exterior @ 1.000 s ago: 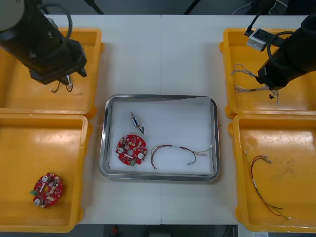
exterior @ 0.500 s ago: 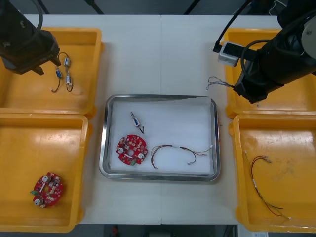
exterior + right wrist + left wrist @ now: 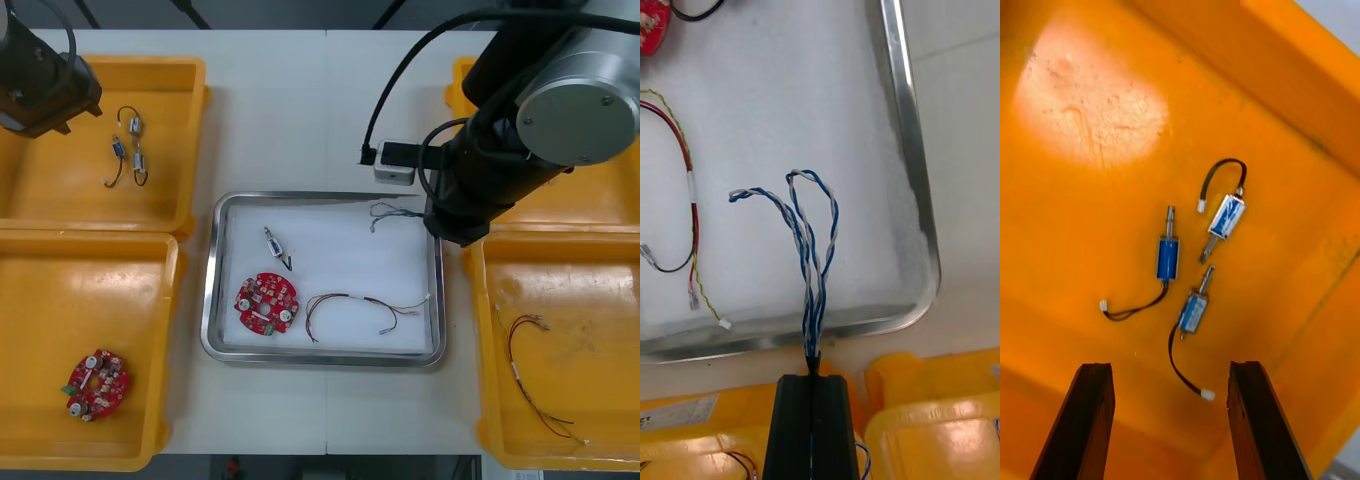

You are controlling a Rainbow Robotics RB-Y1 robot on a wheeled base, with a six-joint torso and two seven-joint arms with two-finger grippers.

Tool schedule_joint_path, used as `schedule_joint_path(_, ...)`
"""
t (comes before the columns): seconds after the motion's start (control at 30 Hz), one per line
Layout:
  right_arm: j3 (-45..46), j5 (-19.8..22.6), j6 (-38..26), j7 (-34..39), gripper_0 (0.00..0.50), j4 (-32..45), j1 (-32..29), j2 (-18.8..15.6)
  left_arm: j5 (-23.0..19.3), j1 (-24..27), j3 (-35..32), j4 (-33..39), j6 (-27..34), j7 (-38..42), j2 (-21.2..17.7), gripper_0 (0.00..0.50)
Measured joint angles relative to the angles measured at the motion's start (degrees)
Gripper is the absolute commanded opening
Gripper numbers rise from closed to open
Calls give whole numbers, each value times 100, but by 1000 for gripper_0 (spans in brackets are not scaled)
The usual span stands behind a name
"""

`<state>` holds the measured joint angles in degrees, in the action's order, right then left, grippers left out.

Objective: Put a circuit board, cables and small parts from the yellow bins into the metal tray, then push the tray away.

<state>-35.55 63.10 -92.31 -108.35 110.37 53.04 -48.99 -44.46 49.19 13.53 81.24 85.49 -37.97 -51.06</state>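
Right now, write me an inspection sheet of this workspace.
Surface: light table, yellow bins at both sides, tray between them.
Job's things: metal tray holds a circuit board, one small metal part and a red and yellow cable; three more small metal parts in the far left bin; a spare board in the near left bin.
Clutter: nothing seen.
Tools: right tool shut on the twisted blue and white cable, by the tray's far right corner; left tool open, above the far left bin.
Cables: the blue and white one hangs over the tray's white inside; a second red and yellow cable lies in the near right bin.
Surroundings: dark floor beyond the table's far edge.
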Motion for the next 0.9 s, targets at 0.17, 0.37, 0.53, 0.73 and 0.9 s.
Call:
schedule_joint_path(0.17,-324,-10,211,0,0,-229,220,300,227,0,341,-270,-396,-1,0,442)
schedule_joint_path(0.37,-969,-195,626,0,0,-695,549,591,455,1,707,-414,-783,-2,0,445)
schedule_joint_path(0.53,-1328,-421,790,-9,0,-1140,725,854,438,1,762,-715,-1191,-2,0,445)
schedule_joint_path(0.73,-1446,-444,993,-687,0,-1741,795,1126,437,1,891,-995,-1715,-3,1,444)
schedule_joint_path(0.9,-1467,-443,1192,-1071,0,-1987,795,1210,436,1,1131,-1016,-1919,-3,2,442)
